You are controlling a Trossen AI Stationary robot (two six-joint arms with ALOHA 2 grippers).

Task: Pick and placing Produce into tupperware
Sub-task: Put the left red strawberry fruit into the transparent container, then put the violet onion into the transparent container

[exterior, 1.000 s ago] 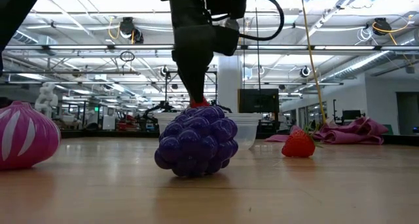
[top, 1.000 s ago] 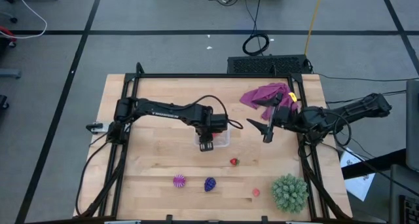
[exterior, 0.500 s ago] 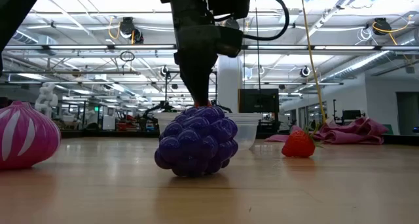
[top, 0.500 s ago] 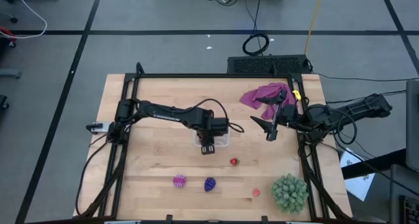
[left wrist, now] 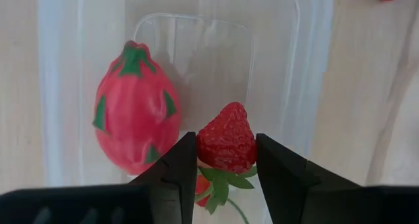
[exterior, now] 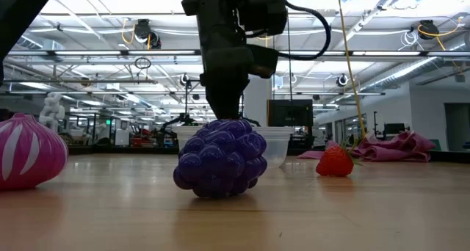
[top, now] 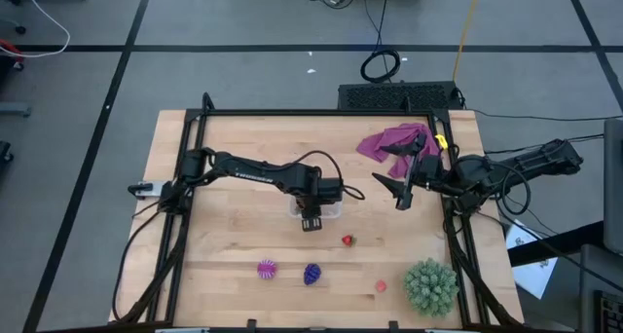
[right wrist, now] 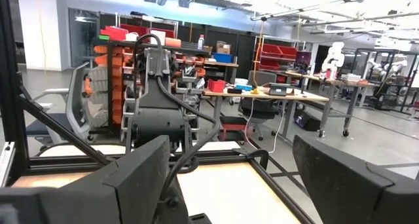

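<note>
Left hand [left wrist: 224,160] is pinching a red strawberry [left wrist: 226,144] between both fingers [left wrist: 175,166], right over the tupperware [left wrist: 275,67]. The berry's long axis runs along the fingers: tip points away from the wrist, green leaves toward it. Surface is pitted and bright red.

The tupperware is a clear rounded-corner box with a whitish rim, near the middle of the table [top: 224,148], under the left hand [top: 311,220]. Already in it: a pink-red dragonfruit-like piece [left wrist: 135,116] with green scales, lying lengthwise beside the strawberry, green end away from the wrist.

Toward the table's near edge: another strawberry [top: 348,240], a pink-striped purple piece [top: 266,269], a dark purple knobbly berry [top: 311,273], a small red bit [top: 382,285]. Green spiky ball [top: 430,285] sits at the near right corner.

Right hand [top: 400,191] hovers by the right edge, fingers spread, holding nothing, next to the magenta cloth [top: 394,140].
</note>
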